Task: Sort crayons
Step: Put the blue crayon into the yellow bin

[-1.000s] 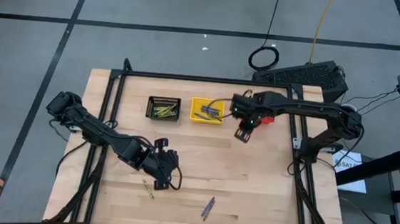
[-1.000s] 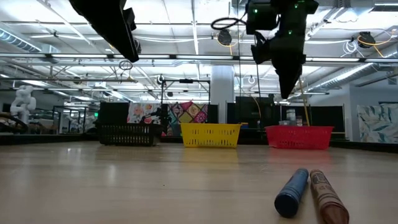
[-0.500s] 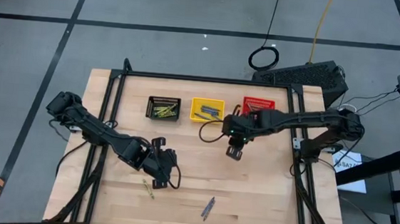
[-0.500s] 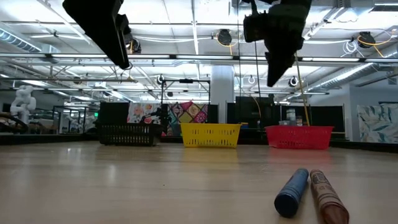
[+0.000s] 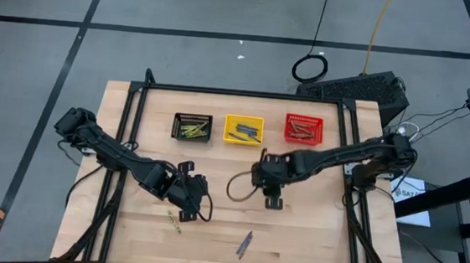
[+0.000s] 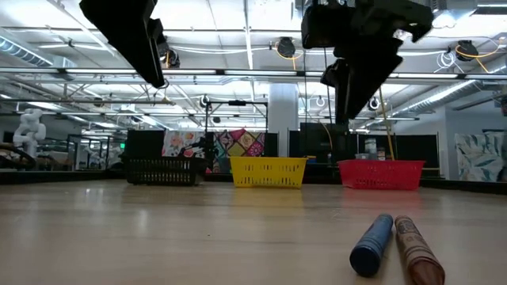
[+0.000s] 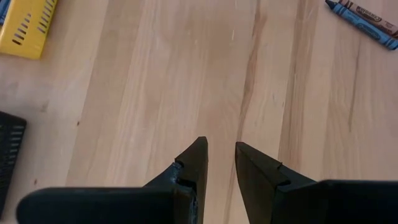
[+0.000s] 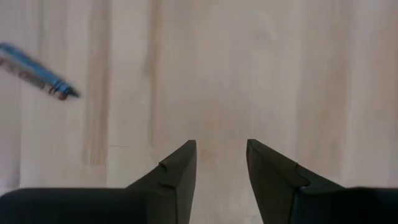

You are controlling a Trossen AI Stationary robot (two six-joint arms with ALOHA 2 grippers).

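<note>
Wooden tabletop [image 5: 311,230] carries three mesh baskets along its far edge: black basket [image 5: 192,127], yellow basket [image 5: 243,130], red basket [image 5: 304,128], each holding crayons. Left gripper [image 5: 195,197] hovers with fingers narrowly parted and empty, just beside a loose olive-yellow crayon [image 5: 174,221]. Near the front edge a blue crayon [image 5: 248,240] and a brownish-red crayon [image 5: 242,250] lie touching. Right gripper [image 5: 272,202] hangs mid-table, fingers apart, empty. Pinching either of the touching pair risks catching both, mixing colours in one basket
</note>
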